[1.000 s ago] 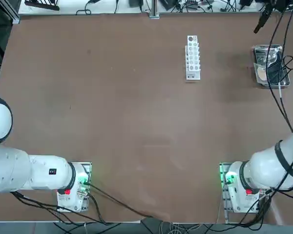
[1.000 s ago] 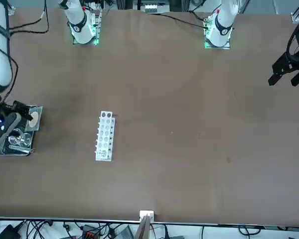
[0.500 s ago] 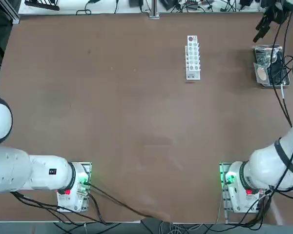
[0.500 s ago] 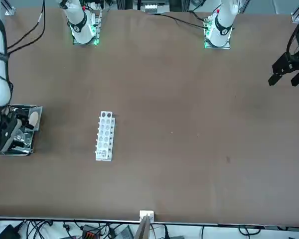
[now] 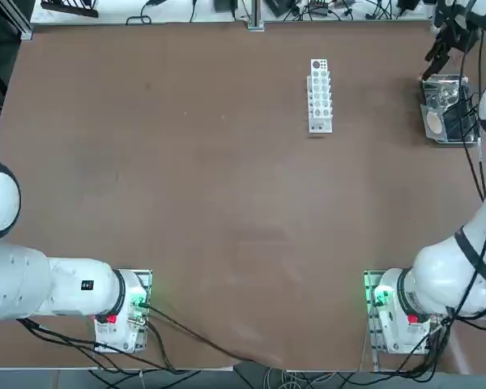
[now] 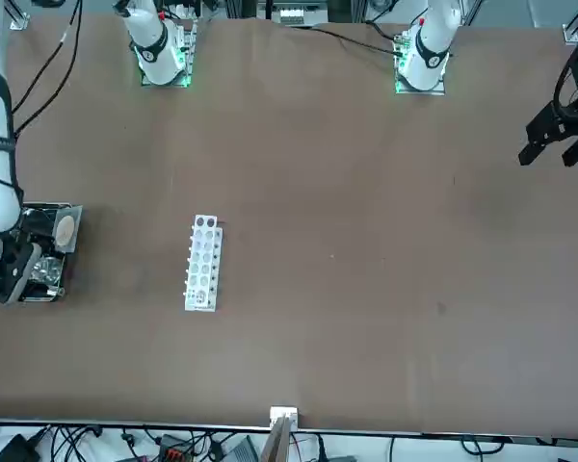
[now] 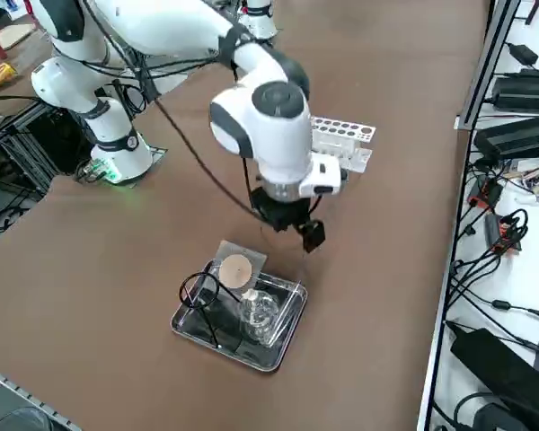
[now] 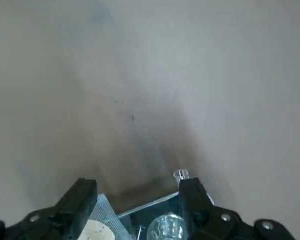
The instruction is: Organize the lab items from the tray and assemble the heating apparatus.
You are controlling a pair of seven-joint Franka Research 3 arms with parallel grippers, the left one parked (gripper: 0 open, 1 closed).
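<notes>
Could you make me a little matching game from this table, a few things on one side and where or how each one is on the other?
Things:
1. mesh square
2. white rack
3. right gripper
4. wire stand

Descriptions:
A. open, empty, hanging above the tray's far end
B. standing alone on the bare table, away from the tray
C. lying in the tray, dark and thin
D. grey with a tan round centre

Pairs: 1-D, 2-B, 3-A, 4-C
</notes>
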